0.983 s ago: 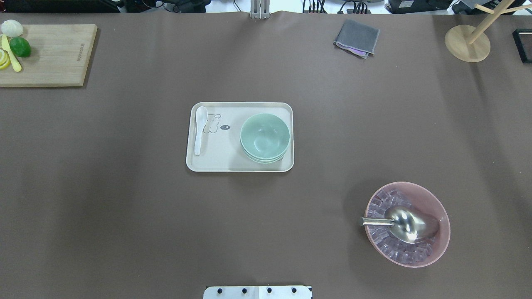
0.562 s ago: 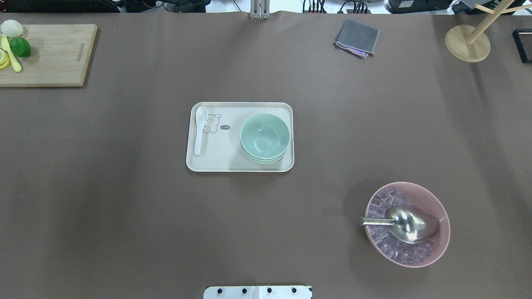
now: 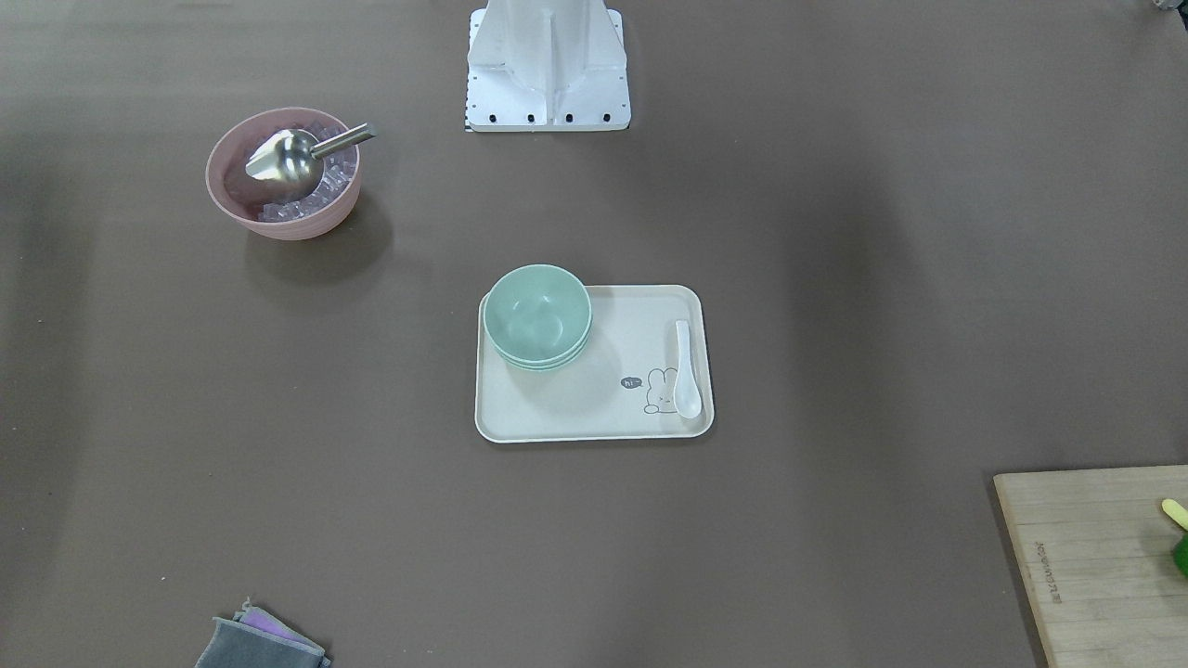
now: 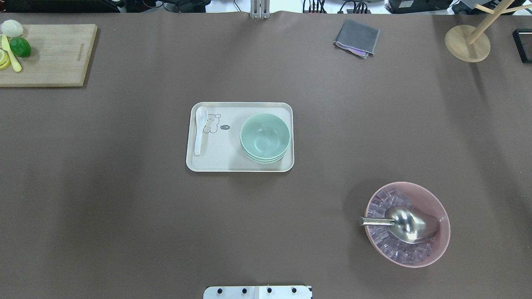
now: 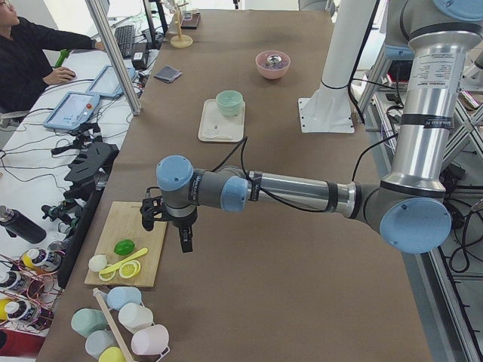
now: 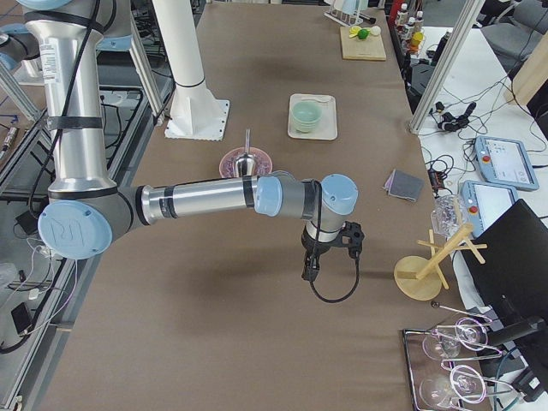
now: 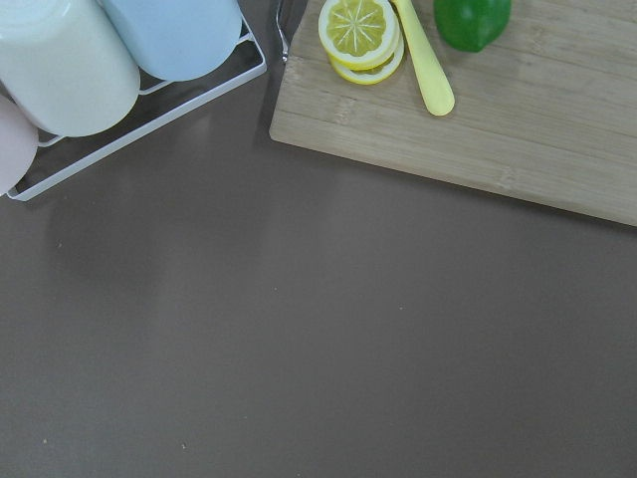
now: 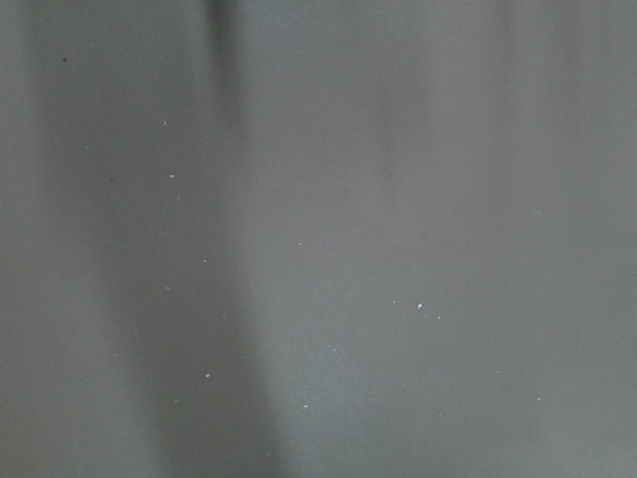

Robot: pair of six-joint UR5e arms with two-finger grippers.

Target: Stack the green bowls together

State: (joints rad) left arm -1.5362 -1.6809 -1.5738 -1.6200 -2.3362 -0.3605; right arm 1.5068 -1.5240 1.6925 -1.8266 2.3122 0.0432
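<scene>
The green bowls (image 4: 264, 137) sit nested in one stack on the tray (image 4: 232, 164), well apart from the left end effector (image 5: 184, 240) and right end effector (image 6: 309, 269), both of which are wide open, so any needless further reach could knock the stack askew.

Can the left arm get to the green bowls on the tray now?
Probably yes: nothing stands over the green bowls, the spoon lies across the tray from them, and the left gripper hangs by the cutting board.
</scene>
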